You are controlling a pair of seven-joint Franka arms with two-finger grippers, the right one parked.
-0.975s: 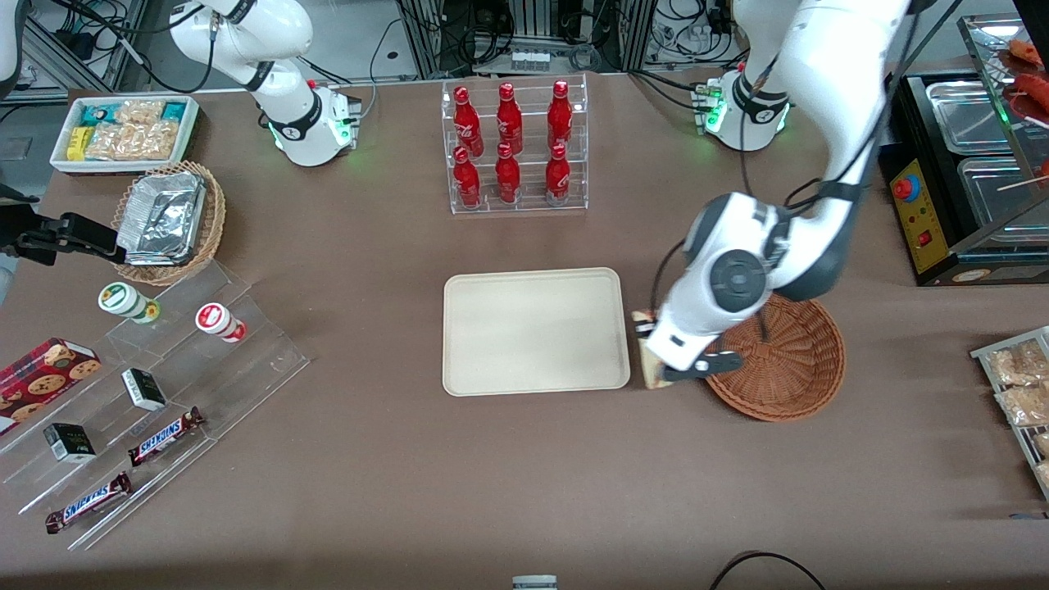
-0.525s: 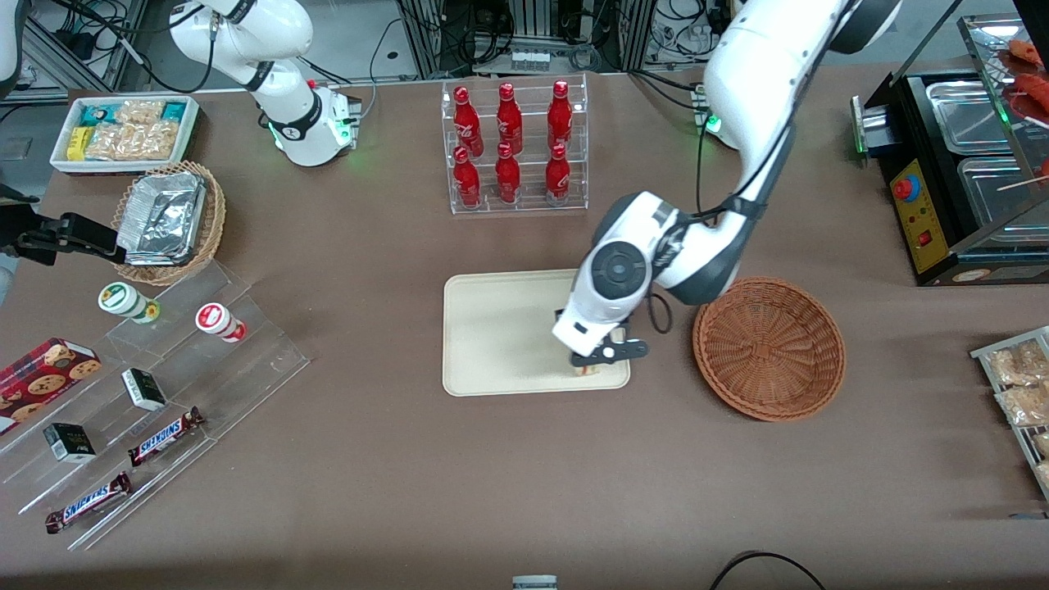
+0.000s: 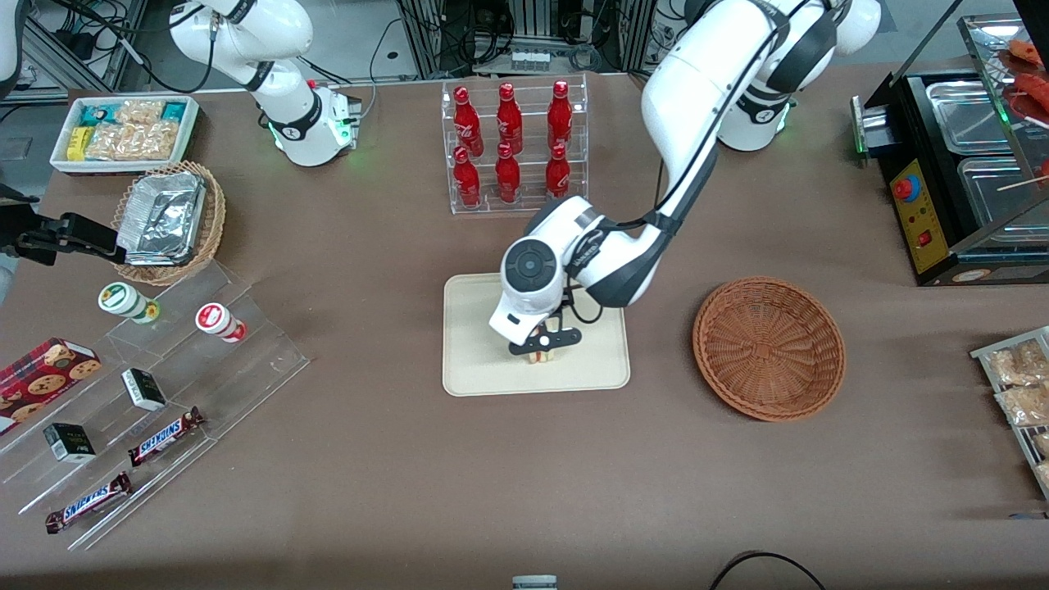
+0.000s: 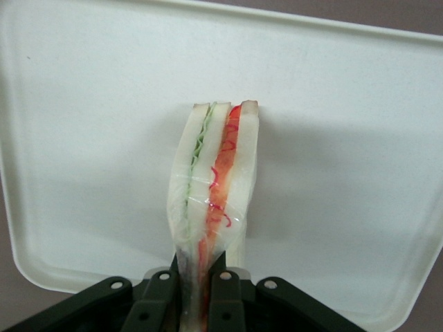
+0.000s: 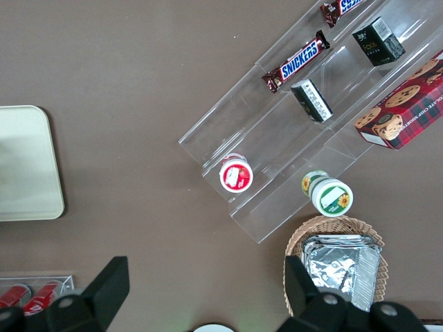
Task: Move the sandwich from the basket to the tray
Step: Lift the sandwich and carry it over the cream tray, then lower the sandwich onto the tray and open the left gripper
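Now the gripper (image 3: 541,347) hangs over the tray (image 3: 475,360), above its middle, with the sandwich (image 4: 213,200) pinched at one end between narrow jaws. The wedge stands on edge, cut layers facing the wrist camera, hanging from the fingers (image 4: 160,294) toward the tray floor just below. Whether its tip touches the tray, I cannot tell.

Risk: released on edge, the thin wedge will likely tip flat; from any height it could bounce or slide toward the rim. The soft bread looks squeezed where gripped, so it may cling to a pad on opening and drag sideways.

Basket (image 3: 769,348) sits empty, well off to the working arm's side of the hand.
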